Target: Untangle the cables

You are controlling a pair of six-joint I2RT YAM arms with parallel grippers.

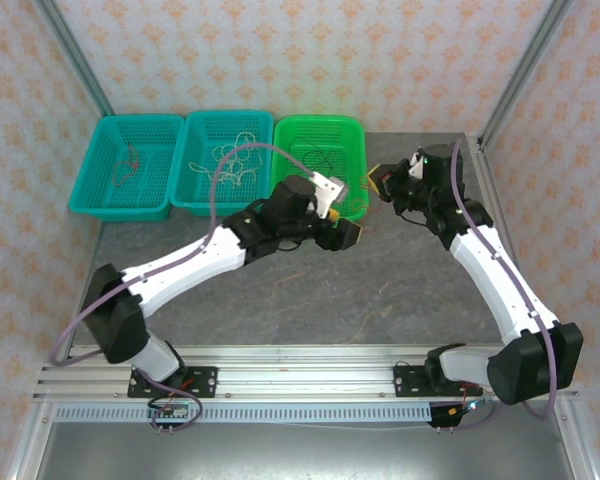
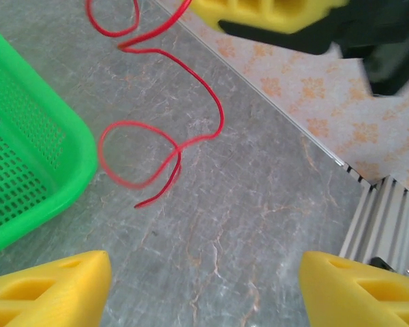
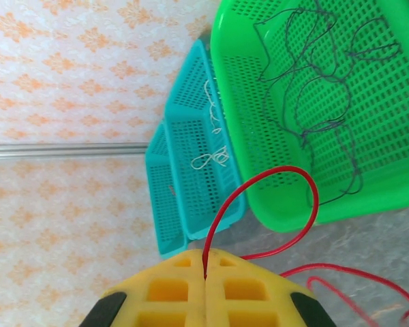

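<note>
Pinching one red cable (image 2: pixel 222 121) tight in the right end effector (image 3: pixel 204 276), holding the left end effector (image 2: pixel 204 286) wide open. Looking nearly done: other cables (image 3: pixel 313 82) lying sorted in baskets (image 1: pixel 320 120).

A bright red cable (image 2: pixel 221 117) hangs over a table (image 1: pixel 380 290) of grey stone pattern veined with paler lines. The green basket (image 1: pixel 320 119) is vivid and holds near-black cables (image 3: pixel 325 80), while of the two teal ones the middle basket (image 1: pixel 220 208) has white cables (image 1: pixel 235 160) and the left basket (image 1: pixel 100 205) a reddish cable (image 1: pixel 130 165). The left gripper (image 2: pixel 204 262) and right gripper (image 3: pixel 204 269) have yellow pads on black, the left arm (image 1: pixel 180 265) and right arm (image 1: pixel 500 280) are white with black joints and a purple-grey lead (image 1: pixel 250 147), and the walls (image 1: pixel 310 50) are pale pink with repeating orange floral motifs.
</note>
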